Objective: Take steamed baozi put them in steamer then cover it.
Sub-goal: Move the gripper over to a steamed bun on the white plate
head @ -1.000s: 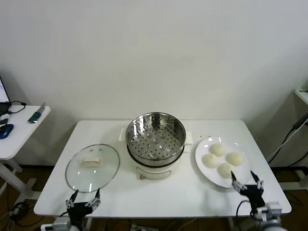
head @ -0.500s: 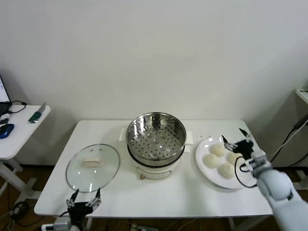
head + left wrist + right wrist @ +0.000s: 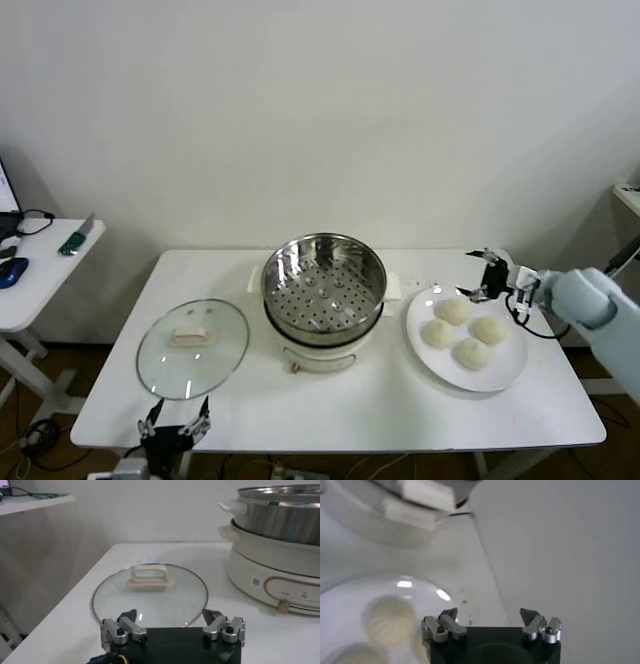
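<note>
Several cream-white steamed baozi (image 3: 452,311) lie on a white plate (image 3: 503,374) at the table's right. The shiny steamer (image 3: 323,285) stands uncovered at the centre on its white pot base (image 3: 318,356); I see nothing inside it. The glass cover (image 3: 192,347) lies flat on the table to its left. My right gripper (image 3: 476,273) hovers open just behind the plate's far edge, holding nothing. In the right wrist view some baozi (image 3: 390,620) show beside the open gripper (image 3: 489,614). My left gripper (image 3: 175,427) is parked open at the front edge, near the cover (image 3: 150,595).
A side table (image 3: 40,270) with a mouse and small items stands far left, apart from the work table. Bare white tabletop (image 3: 380,405) lies in front of the steamer. A cable hangs off to the right of the table.
My right arm has moved from the table's front right edge and swung back over the plate to its far side. The left arm has stayed put.
</note>
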Motion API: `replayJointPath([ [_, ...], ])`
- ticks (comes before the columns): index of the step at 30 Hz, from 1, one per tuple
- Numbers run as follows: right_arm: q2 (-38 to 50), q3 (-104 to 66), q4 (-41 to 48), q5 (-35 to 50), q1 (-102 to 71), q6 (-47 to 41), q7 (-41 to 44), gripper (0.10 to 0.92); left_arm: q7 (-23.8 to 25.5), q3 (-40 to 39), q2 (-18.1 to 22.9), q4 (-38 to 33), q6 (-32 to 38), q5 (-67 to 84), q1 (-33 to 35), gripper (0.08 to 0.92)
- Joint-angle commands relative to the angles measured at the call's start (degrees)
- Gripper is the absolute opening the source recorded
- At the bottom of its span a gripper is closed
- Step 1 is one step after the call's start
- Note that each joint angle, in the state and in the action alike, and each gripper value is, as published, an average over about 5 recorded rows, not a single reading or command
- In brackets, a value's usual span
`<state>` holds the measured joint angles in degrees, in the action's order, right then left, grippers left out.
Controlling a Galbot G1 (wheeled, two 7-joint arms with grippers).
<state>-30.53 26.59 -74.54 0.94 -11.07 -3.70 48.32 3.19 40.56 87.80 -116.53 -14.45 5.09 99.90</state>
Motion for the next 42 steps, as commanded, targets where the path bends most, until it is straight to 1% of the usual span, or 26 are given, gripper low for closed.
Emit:
replayJointPath([
  [1, 2.31, 26.98, 7.52, -1.53, 24.4, 2.8, 16.02, 0.823, -0.08, 0.01, 0.12, -0.07, 0.23, -0.14, 0.41, 0.823],
  [6, -3.87, 34.05, 13.63, 1.2, 29.84, 3.11, 18.55, 0.823, -0.11, -0.32, 0.35, -0.07, 0.9, -1.32, 0.76, 0.823],
  [13, -11.93, 36.46, 18.13, 5.72, 28.96, 0.54, 18.55, 0.823, -0.13, -0.57, 0.59, 0.37, 1.11, -1.54, 0.57, 0.823],
  [20, -19.65, 35.88, 26.95, 3.33, 26.01, 0.51, 17.6, 0.823, -0.18, -0.54, 0.71, 0.49, 1.12, -1.48, 0.44, 0.823],
  [27, -24.62, 35.81, 34.83, -1.17, 24.94, 1.58, 17.96, 0.823, -0.34, -0.54, 0.78, 1.07, 1.11, -1.27, 0.35, 0.823],
  [42, -29.11, 32.0, 43.17, -3.7, 21.35, 2.71, 17.51, 0.823, -0.44, -0.85, 0.81, 2.23, 1.3, -1.15, -0.41, 0.823],
])
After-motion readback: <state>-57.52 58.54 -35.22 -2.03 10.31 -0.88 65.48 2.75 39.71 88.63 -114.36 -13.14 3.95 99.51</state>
